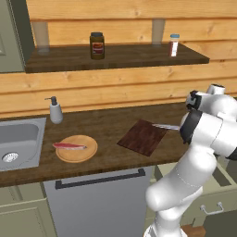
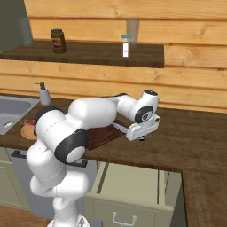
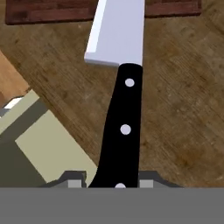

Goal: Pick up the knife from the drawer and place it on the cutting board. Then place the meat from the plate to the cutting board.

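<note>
Over wooden counter (image 3: 183, 109), fingers (image 3: 75, 178) clamp the knife (image 3: 120, 127) by its handle.

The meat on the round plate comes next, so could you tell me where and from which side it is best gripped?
Grip the meat across its narrow middle, coming straight down from above: it lies flat and elongated on the plate, so its long sides give the fingers purchase.

Black-handled, silver-bladed knife (image 3: 119, 109); dark reddish-brown cutting board (image 1: 142, 137); tan plate (image 1: 77, 149).
</note>
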Robot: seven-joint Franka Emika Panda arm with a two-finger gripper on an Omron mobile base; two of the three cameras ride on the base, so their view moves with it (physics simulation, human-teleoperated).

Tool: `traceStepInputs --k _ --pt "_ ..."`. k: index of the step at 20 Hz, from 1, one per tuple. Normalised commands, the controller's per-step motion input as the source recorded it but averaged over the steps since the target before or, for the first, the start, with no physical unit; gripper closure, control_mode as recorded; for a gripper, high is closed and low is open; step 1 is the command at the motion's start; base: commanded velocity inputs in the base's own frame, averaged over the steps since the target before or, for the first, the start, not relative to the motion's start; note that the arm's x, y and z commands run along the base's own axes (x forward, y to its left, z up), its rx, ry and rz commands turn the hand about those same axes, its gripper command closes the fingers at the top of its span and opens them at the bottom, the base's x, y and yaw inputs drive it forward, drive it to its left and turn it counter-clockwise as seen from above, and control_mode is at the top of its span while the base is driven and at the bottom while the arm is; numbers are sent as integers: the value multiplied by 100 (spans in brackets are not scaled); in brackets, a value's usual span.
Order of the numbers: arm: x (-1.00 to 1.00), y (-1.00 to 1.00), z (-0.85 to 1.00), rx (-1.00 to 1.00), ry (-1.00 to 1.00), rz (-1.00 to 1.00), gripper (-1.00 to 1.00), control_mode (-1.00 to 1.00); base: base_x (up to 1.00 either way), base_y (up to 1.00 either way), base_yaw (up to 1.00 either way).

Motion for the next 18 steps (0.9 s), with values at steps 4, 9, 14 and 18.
traceStepInputs --k 4,9,14,18 --pt "12 95 -6 9 4 -57 100 -100 0 0 0" --pt "0 100 -5 11 1 -33 100 -100 0 0 0" --pt "2 100 -24 5 4 -12 100 -100 0 0 0" --pt "33 85 -11 -11 0 -12 100 -100 0 0 0"
